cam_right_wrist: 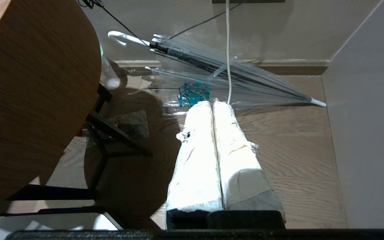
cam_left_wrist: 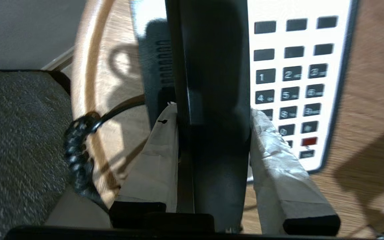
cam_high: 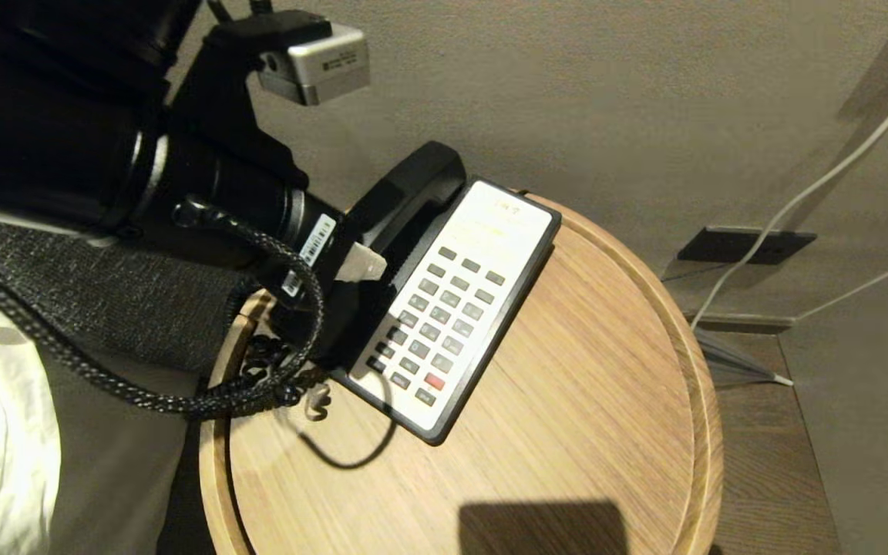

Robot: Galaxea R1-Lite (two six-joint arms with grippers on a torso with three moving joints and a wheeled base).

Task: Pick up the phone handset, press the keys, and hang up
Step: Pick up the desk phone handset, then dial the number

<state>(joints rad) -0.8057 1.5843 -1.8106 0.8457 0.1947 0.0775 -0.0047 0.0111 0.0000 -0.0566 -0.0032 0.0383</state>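
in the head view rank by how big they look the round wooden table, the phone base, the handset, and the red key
1. Round wooden table.
2. Phone base.
3. Phone handset, though the left arm covers much of it, so its full size is unsure.
4. Red key, by far the smallest.

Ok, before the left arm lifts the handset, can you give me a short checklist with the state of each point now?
1. Left gripper jaws on both sides of the phone handset: ok, both taped fingers lie against it.
2. Handset lifted from the phone base: cannot tell.
3. Coiled cord free to follow: cannot tell; it is bunched at the table rim, beside the arm's own cable.
4. Keypad uncovered: ok.
5. Base well on the table: ok, away from the rim.
6. Right gripper out of the way: ok, shut, down beside the table over the floor.
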